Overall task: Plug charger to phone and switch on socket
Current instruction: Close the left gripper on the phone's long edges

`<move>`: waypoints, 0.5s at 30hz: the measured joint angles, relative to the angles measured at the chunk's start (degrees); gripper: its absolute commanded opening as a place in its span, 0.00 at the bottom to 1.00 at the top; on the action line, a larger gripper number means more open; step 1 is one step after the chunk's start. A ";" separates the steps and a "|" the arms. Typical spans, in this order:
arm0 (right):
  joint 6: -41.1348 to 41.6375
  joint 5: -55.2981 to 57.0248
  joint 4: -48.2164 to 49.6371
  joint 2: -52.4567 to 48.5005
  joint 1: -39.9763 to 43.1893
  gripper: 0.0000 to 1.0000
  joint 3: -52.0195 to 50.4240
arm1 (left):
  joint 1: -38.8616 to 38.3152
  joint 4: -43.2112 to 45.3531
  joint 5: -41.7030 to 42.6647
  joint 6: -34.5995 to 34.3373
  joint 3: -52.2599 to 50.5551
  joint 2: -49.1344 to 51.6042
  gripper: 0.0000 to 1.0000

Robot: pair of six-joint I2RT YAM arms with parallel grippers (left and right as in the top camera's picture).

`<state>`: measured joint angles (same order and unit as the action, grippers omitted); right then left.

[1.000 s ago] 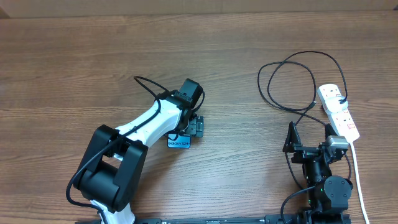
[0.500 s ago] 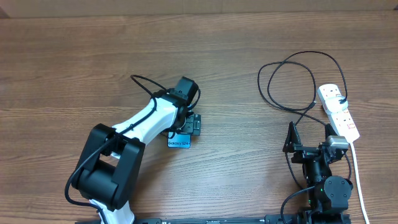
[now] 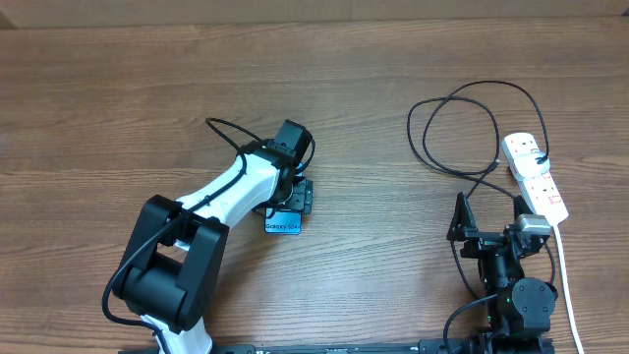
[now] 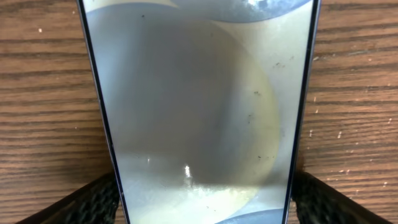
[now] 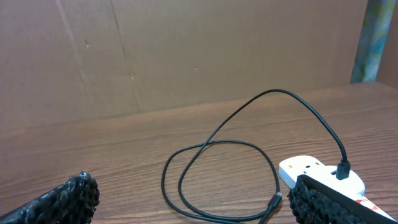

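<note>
Phone (image 4: 199, 112) close-up between dark fingertips (image 4: 87, 202), wooden table (image 4: 43, 93).

The only wording that can be read is "Galaxy S24+", in dark letters on the light blue display of the phone (image 3: 283, 225), seen from overhead where it lies on the tabletop (image 3: 118, 98). In the left wrist view the same display fills the picture with a pale, blurred sheen, and nothing on it can be read. The socket (image 3: 536, 177) bears small red marks (image 3: 556, 202) beside its outlets, too small to read as letters or numbers.
</note>
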<state>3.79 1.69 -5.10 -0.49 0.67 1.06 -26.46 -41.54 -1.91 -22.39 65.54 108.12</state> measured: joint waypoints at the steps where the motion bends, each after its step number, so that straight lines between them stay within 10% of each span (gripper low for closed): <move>1: -0.04 0.00 0.02 0.00 0.00 1.00 0.00 | 0.00 0.02 0.00 0.07 0.00 0.00 0.79; 15: -0.04 0.02 0.07 0.00 0.00 1.00 0.00 | 0.00 2.71 -0.33 0.09 0.00 0.00 0.65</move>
<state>3.75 1.72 -5.04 -0.49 0.67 1.06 -26.46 -38.83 -2.24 -22.31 65.54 108.12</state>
